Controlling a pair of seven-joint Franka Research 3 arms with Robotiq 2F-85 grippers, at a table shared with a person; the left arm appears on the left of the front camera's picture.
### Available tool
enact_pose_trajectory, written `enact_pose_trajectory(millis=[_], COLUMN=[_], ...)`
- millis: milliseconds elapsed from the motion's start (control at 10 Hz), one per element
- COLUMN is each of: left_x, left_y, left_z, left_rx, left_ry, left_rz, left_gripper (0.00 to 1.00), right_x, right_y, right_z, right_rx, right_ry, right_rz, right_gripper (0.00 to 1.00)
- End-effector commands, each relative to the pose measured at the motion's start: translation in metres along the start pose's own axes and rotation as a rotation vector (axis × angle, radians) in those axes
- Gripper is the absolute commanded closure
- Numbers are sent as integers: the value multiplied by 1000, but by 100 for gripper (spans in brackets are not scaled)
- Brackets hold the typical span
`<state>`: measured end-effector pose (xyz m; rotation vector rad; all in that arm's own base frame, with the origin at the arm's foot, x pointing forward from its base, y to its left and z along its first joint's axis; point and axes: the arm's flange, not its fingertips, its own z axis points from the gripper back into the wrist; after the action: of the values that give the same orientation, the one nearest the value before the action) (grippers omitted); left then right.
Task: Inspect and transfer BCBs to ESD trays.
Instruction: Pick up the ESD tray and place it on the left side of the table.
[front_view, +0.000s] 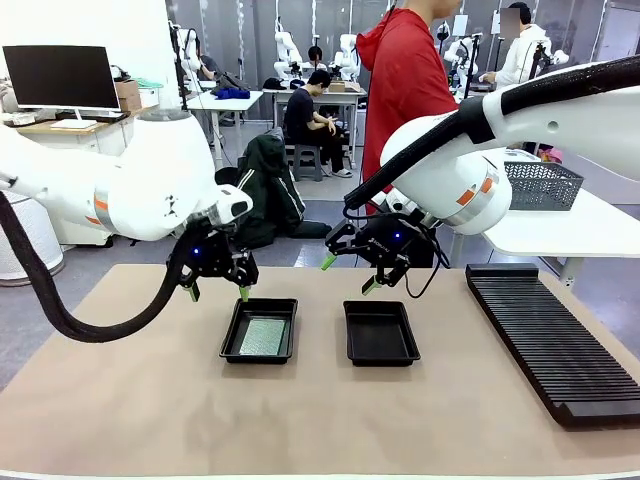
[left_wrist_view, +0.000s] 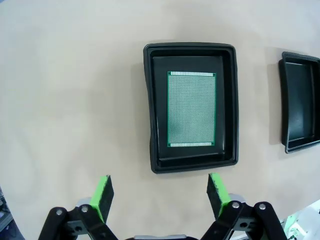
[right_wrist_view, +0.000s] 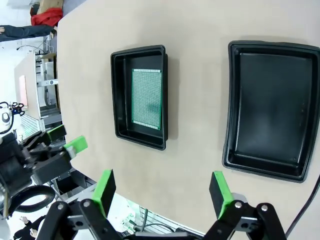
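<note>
While both pairs of green pads (left_wrist_view: 103, 197) stand spread wide on nothing, the left gripper (left_wrist_view: 162, 192) hangs by the left ESD tray (left_wrist_view: 148, 100), where one BCB (left_wrist_view: 191, 109) lies flat, probably for inspection; the right gripper (right_wrist_view: 162, 192) hangs by the right ESD tray (right_wrist_view: 272, 100), bare and ready for a board.

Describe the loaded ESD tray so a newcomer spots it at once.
On the tan table, left of the long black ribbed rack, two shallow black trays sit side by side. Yours is the left tray, nearest the left gripper. It alone holds a green speckled board; the right tray holds nothing.
</note>
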<state>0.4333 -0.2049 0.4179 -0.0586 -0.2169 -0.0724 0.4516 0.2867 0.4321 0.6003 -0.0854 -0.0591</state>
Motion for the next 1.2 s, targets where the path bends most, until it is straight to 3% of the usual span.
enact_pose_trajectory(millis=[0,1100], left_x=[12,37], left_y=[-10,8], left_z=[-19,-111], left_rx=[36,33], left_ry=[-11,25], left_rz=[1,30], left_gripper=[0,0], right_x=[0,0], right_y=[1,1], right_z=[0,0], right_rx=[-3,-3], right_ry=[-8,-8], right_rz=[-13,-13], right_gripper=[0,0])
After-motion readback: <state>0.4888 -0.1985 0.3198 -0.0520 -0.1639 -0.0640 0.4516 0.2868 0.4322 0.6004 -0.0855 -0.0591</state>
